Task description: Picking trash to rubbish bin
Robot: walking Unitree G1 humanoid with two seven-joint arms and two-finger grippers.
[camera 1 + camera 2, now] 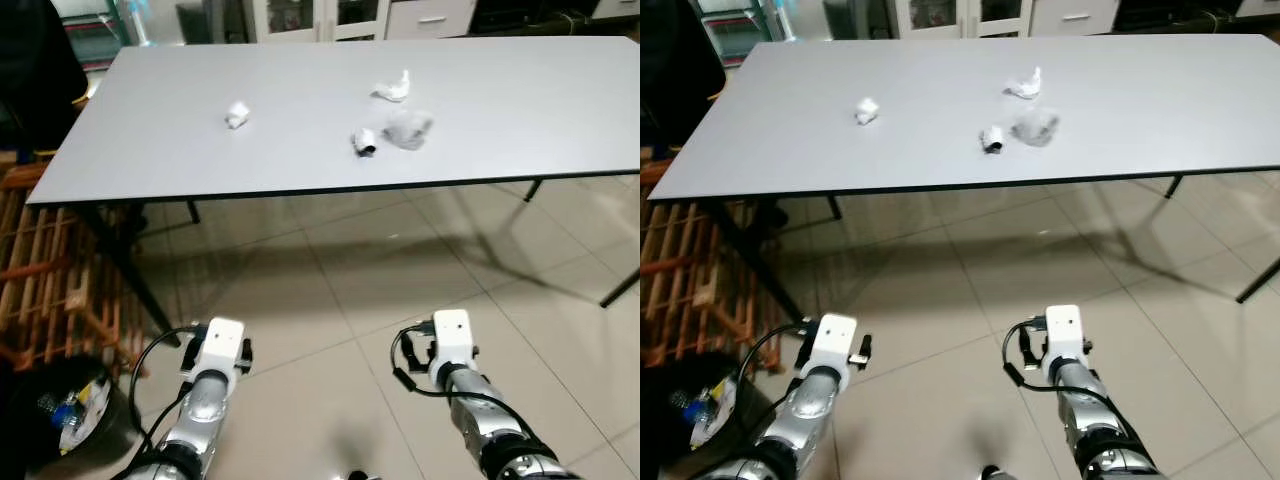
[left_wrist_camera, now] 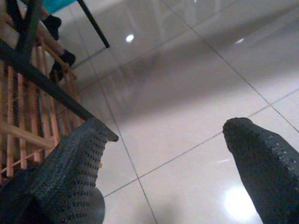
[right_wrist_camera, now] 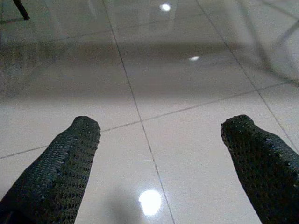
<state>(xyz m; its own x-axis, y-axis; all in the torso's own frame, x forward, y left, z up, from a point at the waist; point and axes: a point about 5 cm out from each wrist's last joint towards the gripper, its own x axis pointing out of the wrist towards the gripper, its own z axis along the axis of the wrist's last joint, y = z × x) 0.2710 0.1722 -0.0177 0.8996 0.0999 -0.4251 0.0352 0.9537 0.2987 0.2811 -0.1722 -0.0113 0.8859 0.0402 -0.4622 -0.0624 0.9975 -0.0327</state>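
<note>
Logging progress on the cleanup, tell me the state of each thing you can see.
Four crumpled white paper scraps: lying on the grey table, none picked.
Black rubbish bin: open, already holding trash.
Left pincer: open, empty.
Right pincer: open, empty.

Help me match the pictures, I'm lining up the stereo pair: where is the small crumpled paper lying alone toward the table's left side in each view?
Left eye view: crumpled paper, upper centre-left on the grey table.
Right eye view: same paper, slightly further left and higher.
Wrist views: floor tiles beyond the fingers, no paper.
Shared landmark: the table's dark front edge.
</note>
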